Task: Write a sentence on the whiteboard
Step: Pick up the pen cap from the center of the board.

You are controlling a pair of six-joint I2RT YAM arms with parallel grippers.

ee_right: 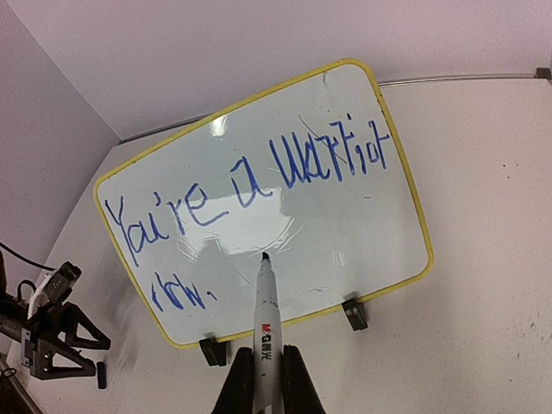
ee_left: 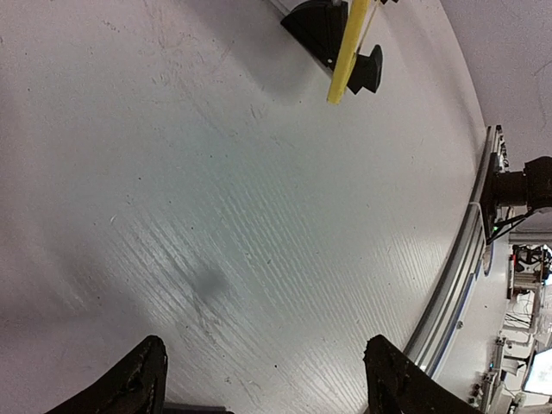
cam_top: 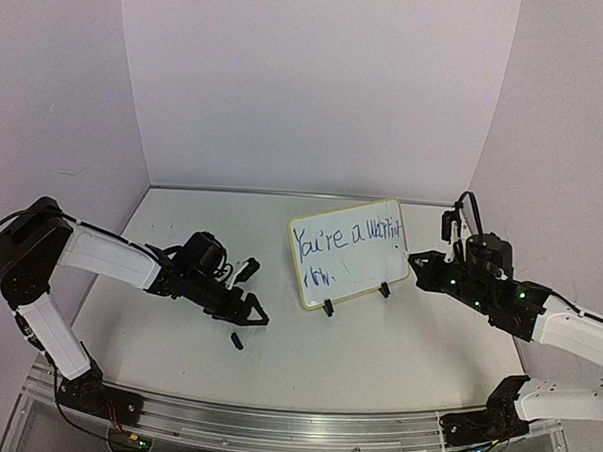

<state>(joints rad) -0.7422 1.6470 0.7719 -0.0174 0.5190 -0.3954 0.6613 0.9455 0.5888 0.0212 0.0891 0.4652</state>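
The right gripper (ee_right: 265, 369) is clamped shut on a black-tipped marker (ee_right: 265, 302), which is held lengthwise between the jaws with its tip pointing straight ahead. Just ahead of that tip stands the whiteboard (ee_right: 345, 224), leaned back on two black clip feet; whether the tip touches the surface cannot be told. Across the board, the sentence (ee_right: 250, 185) is read as "You're a warrior", with a short, unclear second line low to the gripper's left. If more strokes are to be added, light pressure is probably called for, since the board is propped on its feet only and may be pushed backward. Farther off, beyond the board's left edge, the left gripper (ee_left: 263, 379) is spread wide and empty above the table (ee_left: 216, 172), so the board is not braced.
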